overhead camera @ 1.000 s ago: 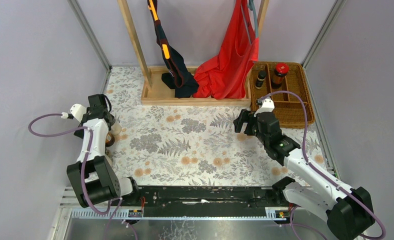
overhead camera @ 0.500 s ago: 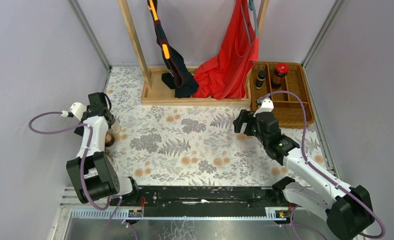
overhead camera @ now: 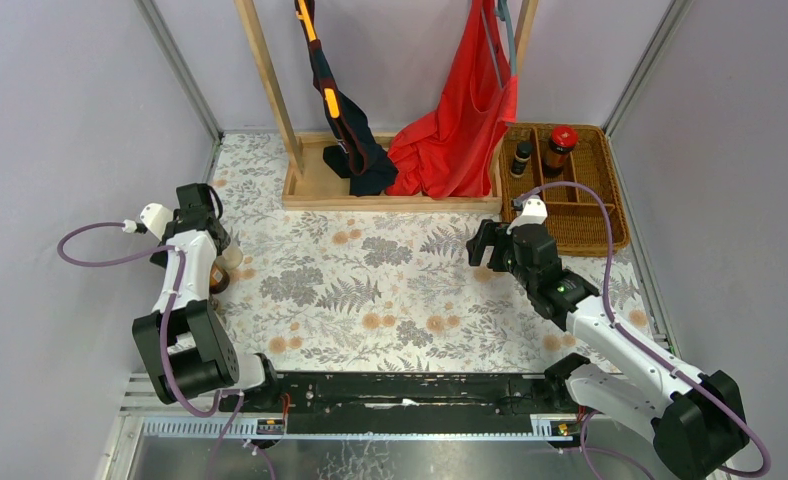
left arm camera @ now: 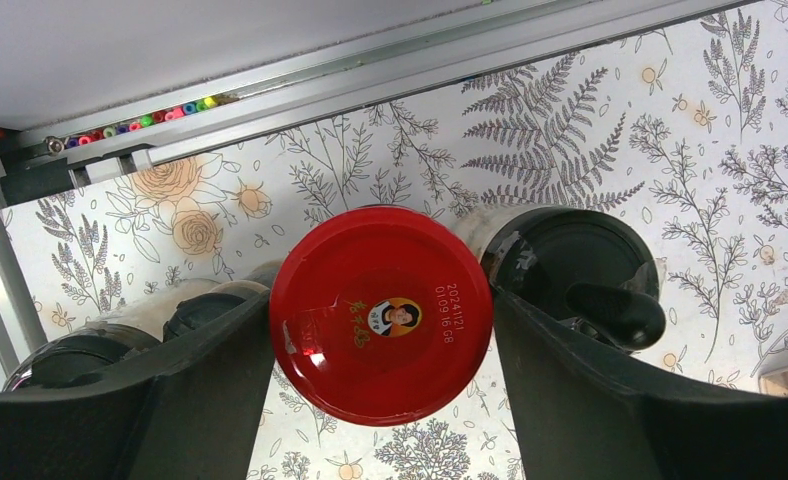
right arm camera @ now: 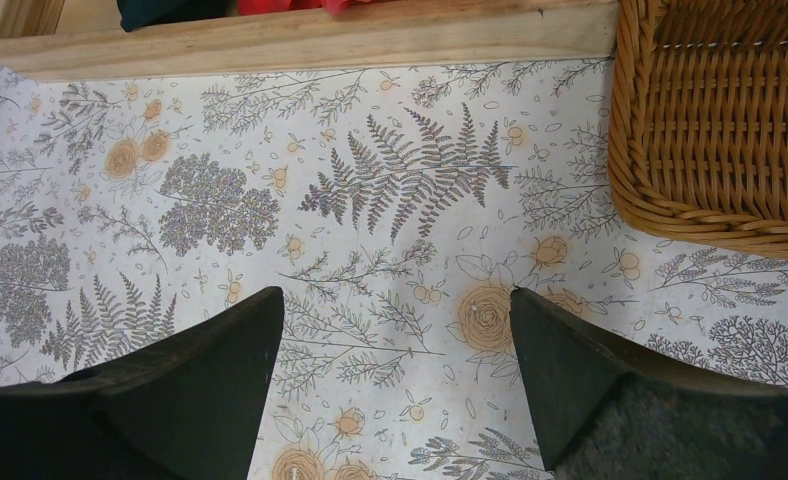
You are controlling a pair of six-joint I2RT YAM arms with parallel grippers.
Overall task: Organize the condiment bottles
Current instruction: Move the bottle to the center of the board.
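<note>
In the left wrist view a dark jar with a red lid (left arm camera: 381, 314) stands upright between my left gripper's (left arm camera: 382, 330) fingers. The jaws are wide apart, one finger close on each side of the lid. A pale black-capped bottle (left arm camera: 580, 270) stands right of it. Another pale bottle (left arm camera: 202, 312) and a dark cap (left arm camera: 70, 352) stand to the left. From above, my left gripper (overhead camera: 213, 245) hides this cluster at the table's left edge. Another red-lidded jar (overhead camera: 561, 141) and a small dark bottle (overhead camera: 521, 157) stand in the wicker basket (overhead camera: 595, 215). My right gripper (overhead camera: 485, 245) is open and empty.
A wooden rack base (overhead camera: 390, 195) with red cloth (overhead camera: 460, 120) and a dark garment (overhead camera: 355, 150) stands at the back. The left wall and its metal rail (left arm camera: 270, 90) are close behind the bottle cluster. The basket's corner (right arm camera: 715, 120) lies just beyond the right gripper (right arm camera: 395, 320).
The left arm has shifted very slightly; the right arm and the bottles in the basket have not moved.
</note>
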